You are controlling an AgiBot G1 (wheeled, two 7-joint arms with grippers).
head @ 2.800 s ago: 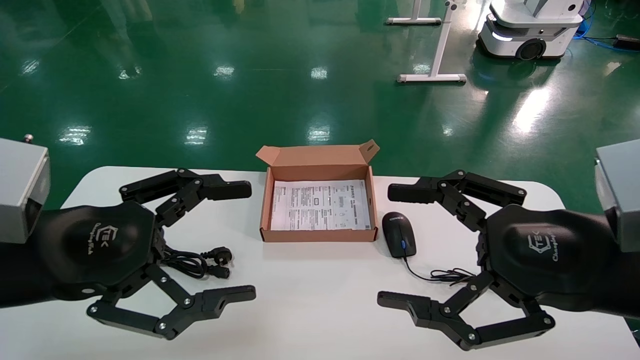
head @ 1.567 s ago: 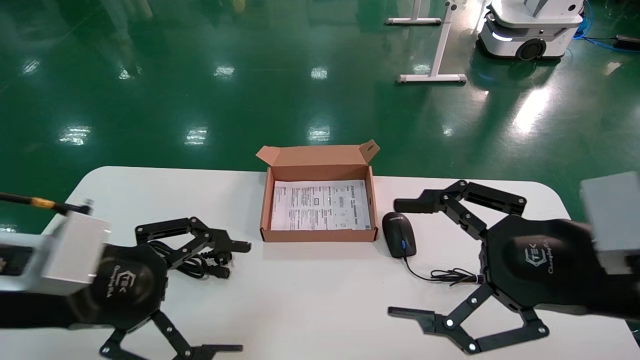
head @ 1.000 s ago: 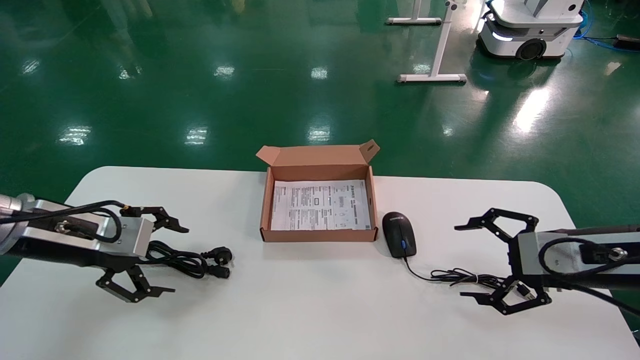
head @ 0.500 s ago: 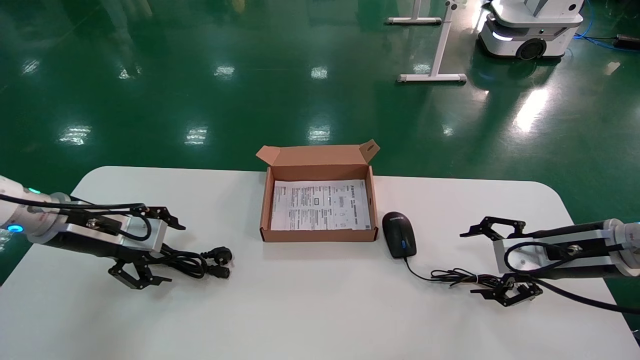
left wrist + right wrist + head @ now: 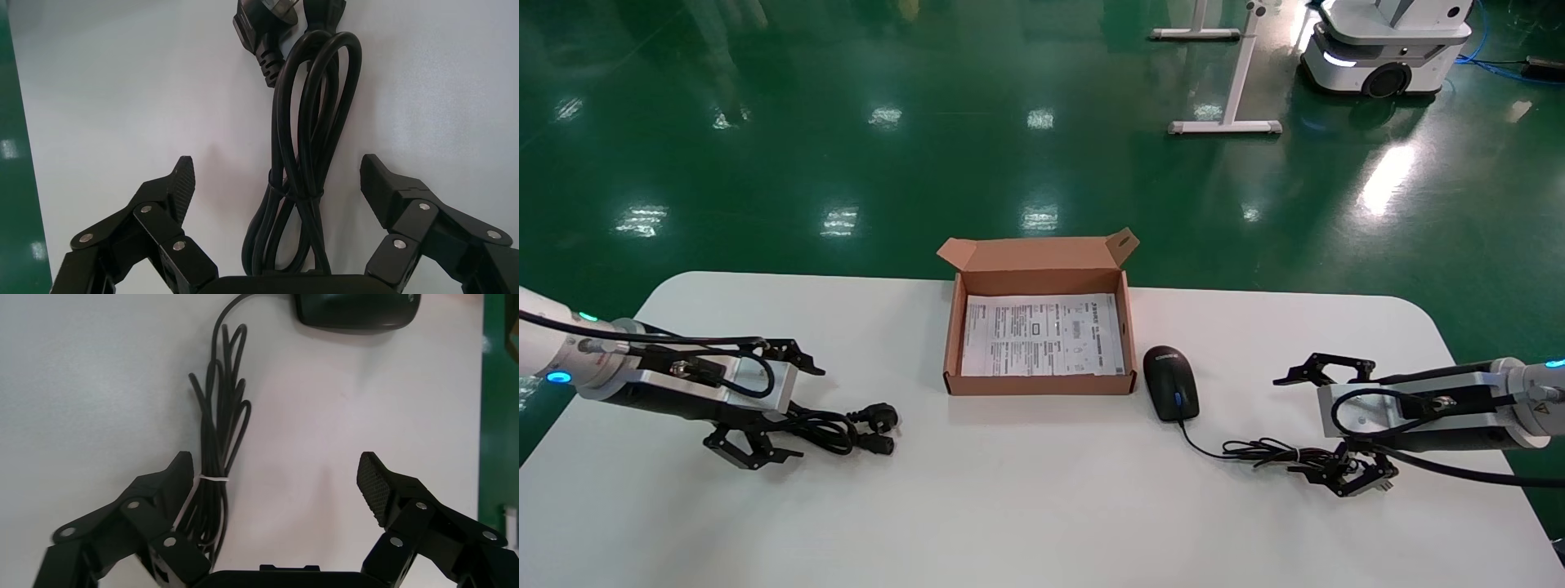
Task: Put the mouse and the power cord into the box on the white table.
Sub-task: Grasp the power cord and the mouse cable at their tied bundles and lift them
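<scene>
The brown box (image 5: 1042,384) lies open mid-table on the white table (image 5: 1042,506), a printed sheet on its bottom. The black mouse (image 5: 1171,382) (image 5: 358,309) sits just right of it, and its thin cable (image 5: 1263,452) (image 5: 214,453) trails right in a tied bundle. My right gripper (image 5: 1299,429) (image 5: 275,462) is open and low over that bundle, which lies against one finger. The power cord (image 5: 838,425) (image 5: 295,195) lies coiled at the left. My left gripper (image 5: 801,411) (image 5: 275,174) is open astride its tied middle, touching nothing.
Beyond the table's far edge is green floor with a white mobile robot (image 5: 1385,45) and white stand legs (image 5: 1226,126). The box's lid flap (image 5: 1038,253) stands up at the back.
Both arms have dropped from in front of the camera to the tabletop. The left gripper came down astride the power cord, the right onto the mouse cable bundle. Both stayed open.
</scene>
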